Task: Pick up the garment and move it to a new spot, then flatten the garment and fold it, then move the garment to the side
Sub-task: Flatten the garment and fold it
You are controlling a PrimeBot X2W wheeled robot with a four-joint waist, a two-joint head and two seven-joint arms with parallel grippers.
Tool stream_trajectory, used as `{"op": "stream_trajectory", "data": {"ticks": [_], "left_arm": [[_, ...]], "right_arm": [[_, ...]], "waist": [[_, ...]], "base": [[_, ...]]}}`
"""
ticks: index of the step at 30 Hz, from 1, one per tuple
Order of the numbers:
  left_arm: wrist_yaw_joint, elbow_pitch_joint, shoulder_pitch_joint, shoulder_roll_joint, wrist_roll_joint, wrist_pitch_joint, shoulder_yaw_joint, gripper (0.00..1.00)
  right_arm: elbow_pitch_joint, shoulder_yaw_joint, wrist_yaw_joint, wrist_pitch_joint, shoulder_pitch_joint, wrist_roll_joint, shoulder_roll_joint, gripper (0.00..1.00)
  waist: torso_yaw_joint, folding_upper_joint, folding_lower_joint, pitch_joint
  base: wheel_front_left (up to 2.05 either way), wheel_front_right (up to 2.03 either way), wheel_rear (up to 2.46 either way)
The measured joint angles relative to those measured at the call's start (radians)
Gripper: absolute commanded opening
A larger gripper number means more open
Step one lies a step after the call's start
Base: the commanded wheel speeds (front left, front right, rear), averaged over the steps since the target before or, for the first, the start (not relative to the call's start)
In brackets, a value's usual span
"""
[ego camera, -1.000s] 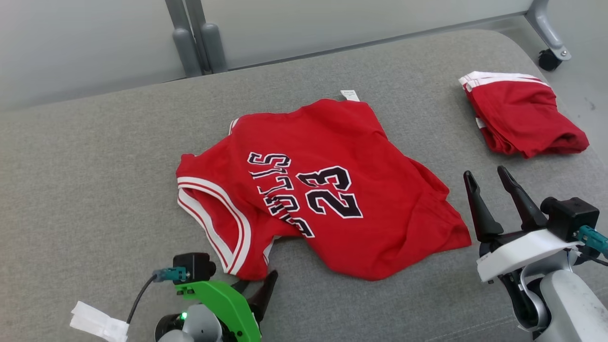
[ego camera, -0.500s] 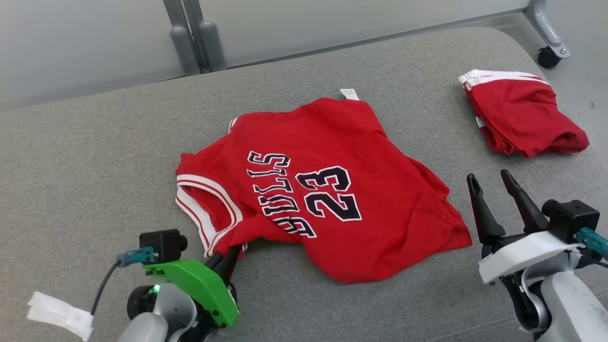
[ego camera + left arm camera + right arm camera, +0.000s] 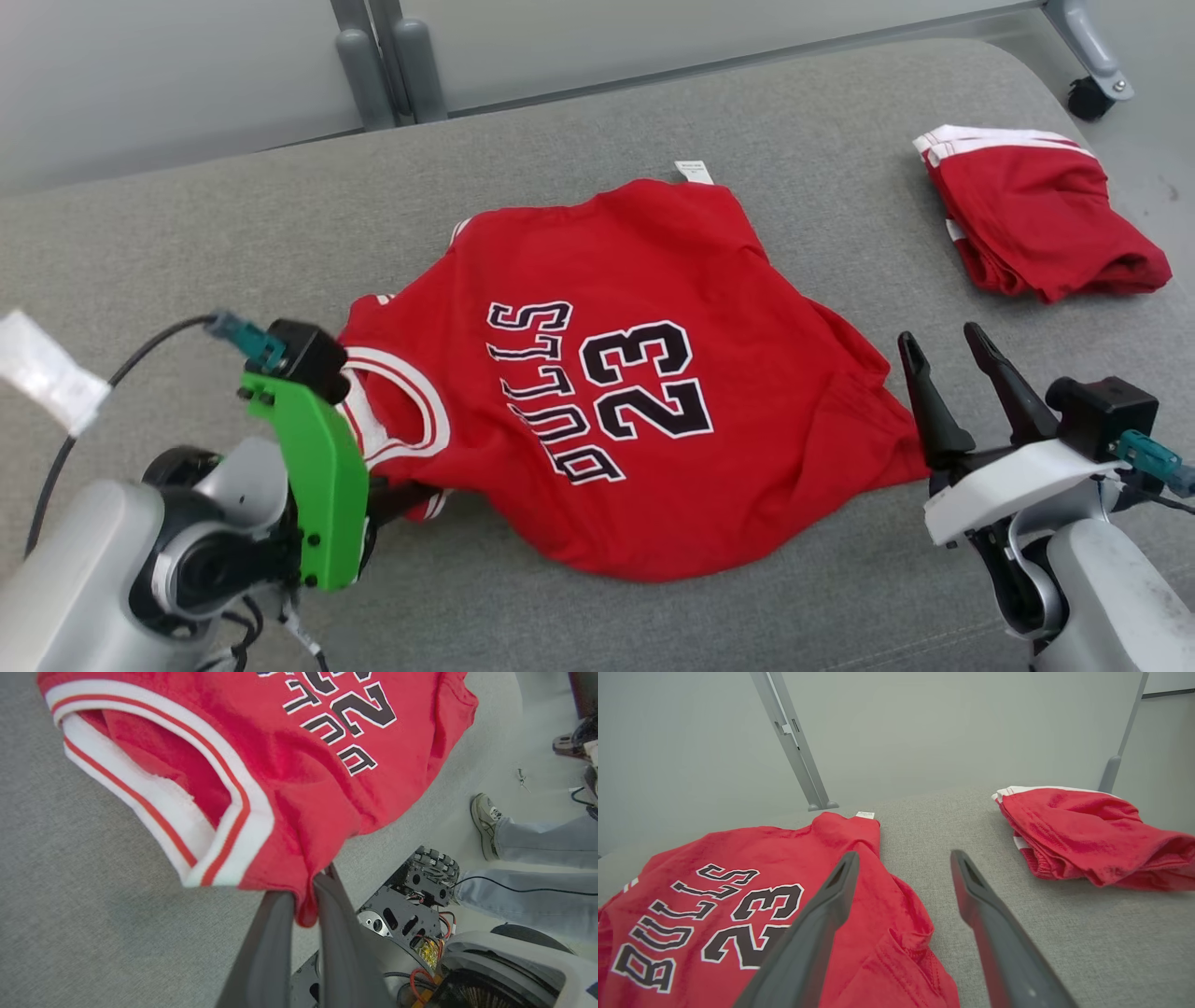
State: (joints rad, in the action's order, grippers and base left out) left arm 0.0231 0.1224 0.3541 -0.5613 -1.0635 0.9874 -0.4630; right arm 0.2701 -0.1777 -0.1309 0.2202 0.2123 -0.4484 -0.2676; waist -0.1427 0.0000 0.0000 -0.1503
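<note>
The garment, a red jersey (image 3: 644, 280) printed BULLS 23, lies spread on the grey padded table (image 3: 187, 243). My left gripper (image 3: 411, 493) is shut on the jersey's near-left corner, just below the white-trimmed neck opening. In the left wrist view, the dark fingers (image 3: 271, 933) pinch a fold of red jersey (image 3: 289, 788) cloth. That corner is raised off the table. My right gripper (image 3: 937, 334) stands open at the jersey's right edge, holding nothing. The right wrist view has its fingers (image 3: 817, 919) spread over the jersey (image 3: 738, 858) hem.
Folded red shorts (image 3: 1036, 219) with white trim lie at the table's far right, also in the right wrist view (image 3: 1083, 835). Grey frame posts (image 3: 383, 65) and a caster wheel (image 3: 1088, 93) stand behind. A person's shoe (image 3: 483, 816) and my base (image 3: 420, 896) are on the floor.
My left gripper has shut on the jersey's near-left corner, then swung left and up with it, drawing that corner off the table. The right gripper stayed open and nearly still.
</note>
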Motion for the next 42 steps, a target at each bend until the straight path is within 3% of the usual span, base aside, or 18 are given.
{"op": "stream_trajectory", "data": {"ticks": [4,10,13,17,18,19,20,23,27,32,38,42], "left_arm": [[-0.012,-0.06,0.152,0.027,-0.024,0.119,-0.028,0.0],[-0.025,-0.189,0.351,0.089,-0.025,0.146,-0.016,0.0],[-0.019,-0.287,0.414,0.112,0.012,0.129,-0.026,0.0],[0.032,-0.41,0.505,0.14,0.092,0.03,-0.044,0.0],[0.045,-0.447,0.52,0.147,0.111,-0.003,-0.051,0.09],[0.063,-0.478,0.531,0.16,0.135,-0.046,-0.057,0.31],[0.066,-0.511,0.539,0.174,0.138,-0.079,-0.055,0.98],[0.093,-0.621,0.564,0.216,0.136,-0.137,-0.077,1.0],[0.104,-0.638,0.574,0.216,0.123,-0.201,-0.106,1.0],[0.106,-0.464,0.525,0.126,0.081,-0.279,-0.207,1.0],[0.106,-0.296,0.389,0.002,-0.003,-0.33,-0.235,1.0],[0.106,-0.26,0.295,-0.035,-0.055,-0.329,-0.236,1.0]], "right_arm": [[0.011,-0.024,0.0,0.002,0.033,-0.008,0.012,1.0],[0.042,-0.051,0.0,0.02,0.086,-0.018,0.041,1.0],[0.062,-0.068,0.0,0.028,0.112,-0.025,0.063,1.0],[0.084,-0.086,0.0,0.037,0.14,-0.029,0.083,1.0],[0.089,-0.091,0.0,0.037,0.147,-0.032,0.089,1.0],[0.095,-0.095,0.0,0.038,0.152,-0.033,0.094,1.0],[0.1,-0.098,0.0,0.038,0.158,-0.033,0.097,1.0],[0.118,-0.099,0.0,0.041,0.166,-0.034,0.096,1.0],[0.125,-0.091,0.0,0.041,0.16,-0.032,0.078,1.0],[0.123,-0.086,0.0,0.041,0.126,-0.032,0.055,1.0],[0.106,-0.073,0.0,0.041,0.096,-0.032,0.039,1.0],[0.093,-0.062,0.0,0.041,0.086,-0.032,0.035,1.0]], "waist": [[-0.029,0.0,0.0,-0.021],[-0.097,0.0,0.0,-0.066],[-0.135,0.0,0.0,-0.093],[-0.175,0.0,0.0,-0.131],[-0.185,0.0,0.0,-0.142],[-0.194,0.0,0.0,-0.151],[-0.201,0.0,0.0,-0.159],[-0.222,0.0,0.0001,-0.181],[-0.216,0.0,0.0001,-0.173],[-0.196,0.0,0.0,-0.133],[-0.141,0.0,0.0,-0.083],[-0.107,0.0,0.0,-0.068]], "base": [[0.0,0.0,0.0],[0.0,0.0,0.0],[0.0,0.0,0.0],[0.0,0.0,0.0],[0.0,0.0,0.0],[0.0,0.0,0.0],[0.0,0.0,0.0],[0.0,0.0,0.0],[0.0,0.0,0.0],[0.0,0.0,0.0],[0.0,0.0,0.0],[0.0,0.0,0.0]]}}
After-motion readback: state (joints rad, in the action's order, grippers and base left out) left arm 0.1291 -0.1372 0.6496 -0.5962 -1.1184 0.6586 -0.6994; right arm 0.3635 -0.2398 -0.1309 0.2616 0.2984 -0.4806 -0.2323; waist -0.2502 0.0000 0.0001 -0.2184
